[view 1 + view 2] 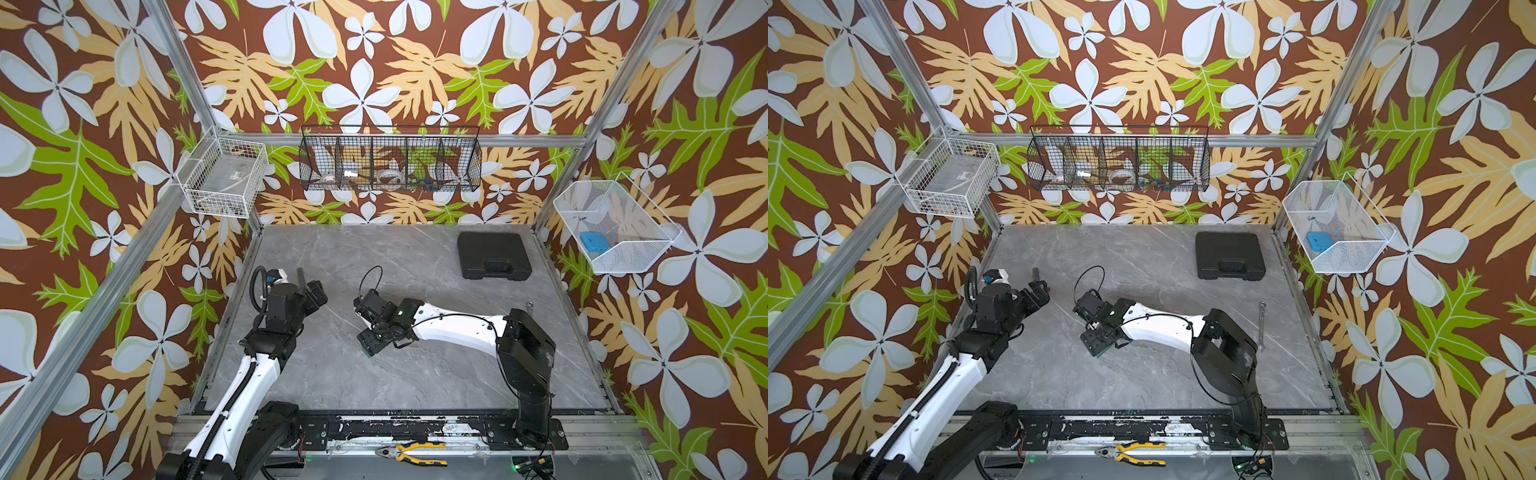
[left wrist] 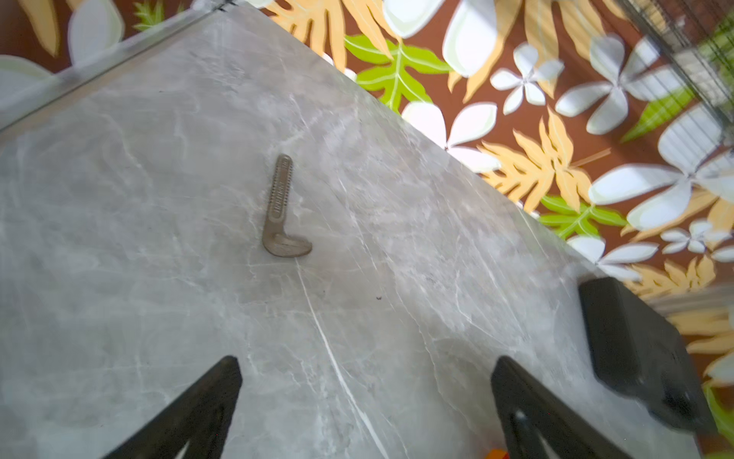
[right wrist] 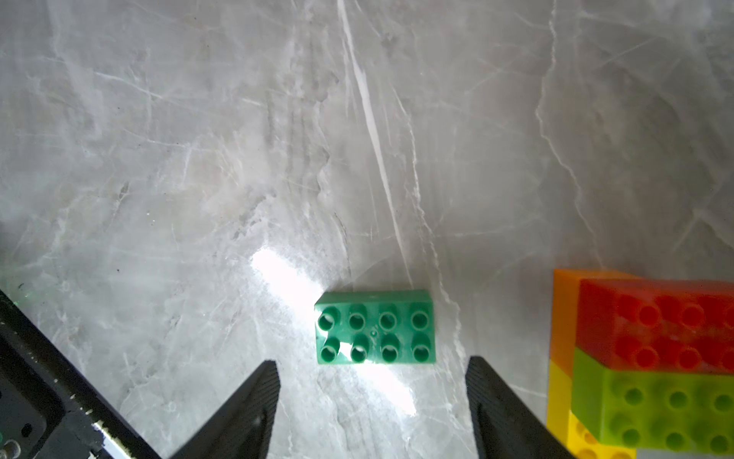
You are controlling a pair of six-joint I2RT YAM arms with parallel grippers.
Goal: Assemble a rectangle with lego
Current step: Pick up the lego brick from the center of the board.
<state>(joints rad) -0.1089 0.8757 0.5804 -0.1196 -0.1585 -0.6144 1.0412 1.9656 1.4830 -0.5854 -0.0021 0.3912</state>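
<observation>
In the right wrist view a dark green lego brick (image 3: 375, 328) lies alone on the marble, studs up, just past my right gripper (image 3: 372, 361). That gripper is open and holds nothing. Beside it at the picture's edge stands the rectangle's joined block (image 3: 651, 357): a red and a lime brick on an orange and yellow layer, apart from the green brick. In both top views my right gripper (image 1: 365, 328) hangs low over the table's middle and hides the lego. My left gripper (image 2: 367, 359) is open and empty over bare marble, left of the right one (image 1: 318, 291).
A black plastic case (image 1: 494, 255) lies at the back right. A grey metal hook piece (image 2: 280, 214) rests near the left gripper, a wrench (image 1: 1261, 324) at the right, pliers (image 1: 411, 454) on the front rail. Wire baskets hang on the walls; the right one (image 1: 615, 228) holds a blue block.
</observation>
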